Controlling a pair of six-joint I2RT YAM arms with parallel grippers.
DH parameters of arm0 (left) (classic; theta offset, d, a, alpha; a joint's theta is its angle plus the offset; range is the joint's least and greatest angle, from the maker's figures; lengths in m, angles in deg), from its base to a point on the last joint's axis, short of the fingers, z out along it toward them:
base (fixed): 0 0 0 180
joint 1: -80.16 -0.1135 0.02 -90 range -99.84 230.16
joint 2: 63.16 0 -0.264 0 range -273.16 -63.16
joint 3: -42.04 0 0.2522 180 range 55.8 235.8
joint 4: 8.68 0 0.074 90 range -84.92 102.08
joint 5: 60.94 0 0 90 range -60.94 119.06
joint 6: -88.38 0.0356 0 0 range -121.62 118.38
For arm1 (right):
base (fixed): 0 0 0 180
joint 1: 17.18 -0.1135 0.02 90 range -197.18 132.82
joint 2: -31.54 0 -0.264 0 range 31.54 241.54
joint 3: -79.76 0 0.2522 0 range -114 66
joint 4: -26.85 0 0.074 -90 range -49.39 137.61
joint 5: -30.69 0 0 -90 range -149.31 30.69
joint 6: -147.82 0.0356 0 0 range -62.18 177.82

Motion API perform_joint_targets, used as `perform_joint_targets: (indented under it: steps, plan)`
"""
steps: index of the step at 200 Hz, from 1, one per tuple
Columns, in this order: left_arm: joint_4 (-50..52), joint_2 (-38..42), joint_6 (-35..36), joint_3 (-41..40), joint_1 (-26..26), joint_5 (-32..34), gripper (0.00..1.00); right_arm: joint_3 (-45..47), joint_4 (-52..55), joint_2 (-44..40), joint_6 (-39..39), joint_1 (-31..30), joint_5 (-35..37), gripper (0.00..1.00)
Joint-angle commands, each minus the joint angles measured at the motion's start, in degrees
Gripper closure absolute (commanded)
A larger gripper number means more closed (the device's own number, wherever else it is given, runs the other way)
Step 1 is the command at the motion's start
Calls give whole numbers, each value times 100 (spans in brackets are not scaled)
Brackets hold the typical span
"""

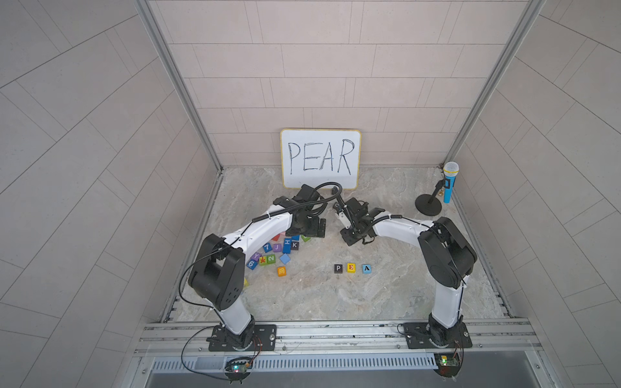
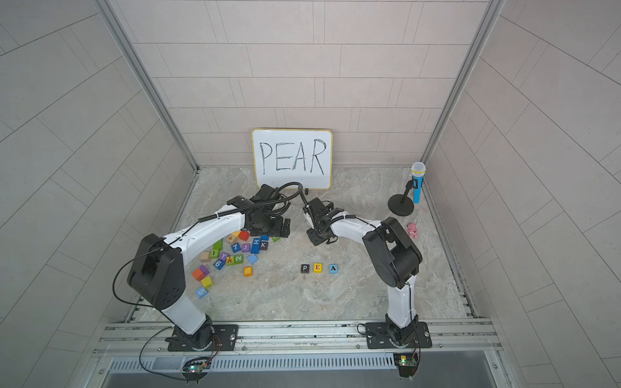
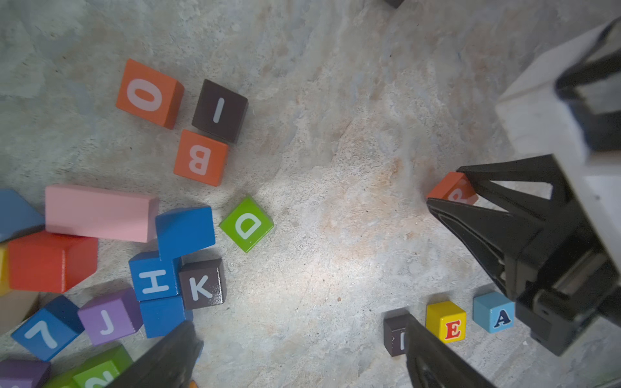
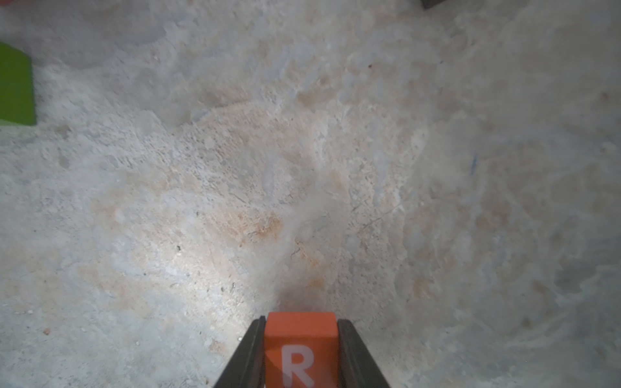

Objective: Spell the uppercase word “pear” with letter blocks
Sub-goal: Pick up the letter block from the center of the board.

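Three letter blocks stand in a row on the marble table: black P [image 1: 338,268], yellow E [image 1: 350,267] and light blue A [image 1: 366,268]. The left wrist view also shows E [image 3: 447,322] and A [image 3: 494,312], with P [image 3: 394,336] partly behind a finger. My right gripper [image 4: 300,322] is shut on the orange-red R block [image 4: 300,349], low over the table behind the row. The R block [image 3: 450,188] also shows between its black fingers in the left wrist view. My left gripper [image 3: 299,336] hangs open and empty by the block pile.
Several other coloured letter and number cubes [image 1: 275,252] lie in a pile on the left, under my left arm. A whiteboard with PEAR [image 1: 321,158] leans on the back wall. A blue microphone on a stand [image 1: 448,181] and a pink toy [image 2: 412,230] sit at the right.
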Motion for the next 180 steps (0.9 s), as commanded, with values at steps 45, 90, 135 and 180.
perform_joint_targets:
  steps: [45, 90, 135, 180]
  plan:
    - [30, 187, -48, -48, -11, -1, 0, 28, 208, -341, 313, 30, 209, 68]
    - [6, 412, -143, -200, -11, -99, 0, 295, 226, -676, 551, 43, 303, 69]
    - [-323, 1218, -404, -1063, 12, -373, 0, 1115, 253, -1388, 783, 66, 482, 69]
    - [-749, 1901, -832, -1943, 88, -752, 0, 2351, 318, -2665, 1329, 109, 703, 70]
